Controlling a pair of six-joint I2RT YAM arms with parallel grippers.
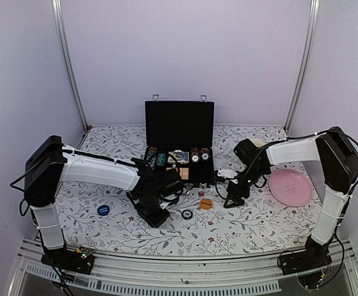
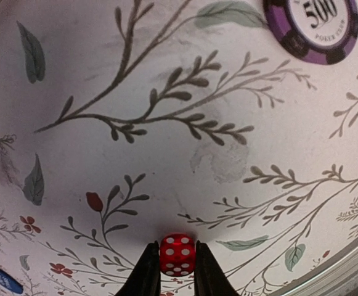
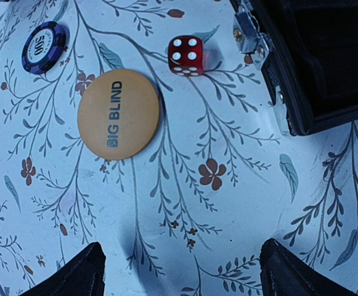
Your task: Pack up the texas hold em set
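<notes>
Left claw (image 2: 177, 274) pinches one red die (image 2: 177, 253); right claw (image 3: 182, 271) gapes empty over one button (image 3: 119, 115), one chip (image 3: 43, 47), second die (image 3: 186, 55).

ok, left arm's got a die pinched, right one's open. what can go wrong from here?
1. The left gripper pinches the small red die only at its fingertips; it could pop out on the way to the open black rectangular case.
2. The flat round orange BIG BLIND button lies flush on the floral cloth; the open right gripper may scrape or bunch the cloth grabbing it.
</notes>
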